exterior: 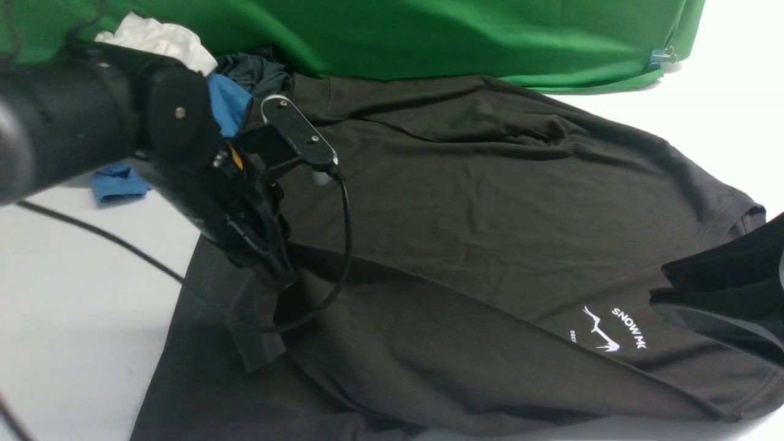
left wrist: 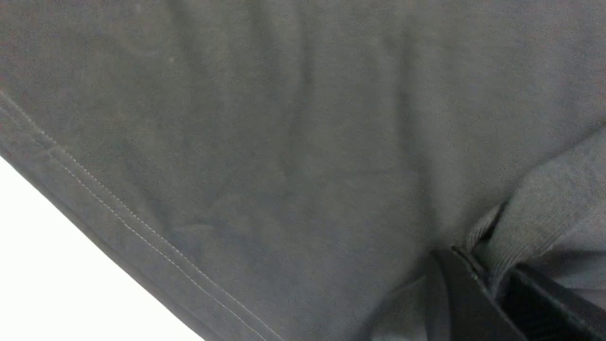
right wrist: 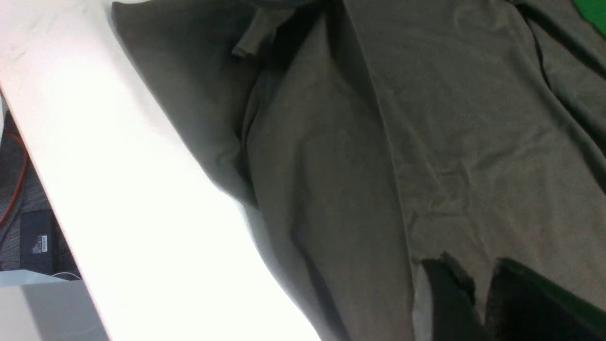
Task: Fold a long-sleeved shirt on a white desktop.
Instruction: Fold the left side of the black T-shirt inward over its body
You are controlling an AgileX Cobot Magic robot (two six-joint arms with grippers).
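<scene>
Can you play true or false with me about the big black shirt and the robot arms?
1. The long-sleeved shirt is black. True.
2. The left gripper is open and holds nothing. False: it is shut on a ribbed part of the shirt.
3. The cloth behind the shirt is red. False: it is a green cloth.
4. The shirt has a white logo on it. True.
5. The shirt lies on the white desktop. True.
6. Something blue covers the logo. False: the blue garment lies at the far left, away from the logo.
</scene>
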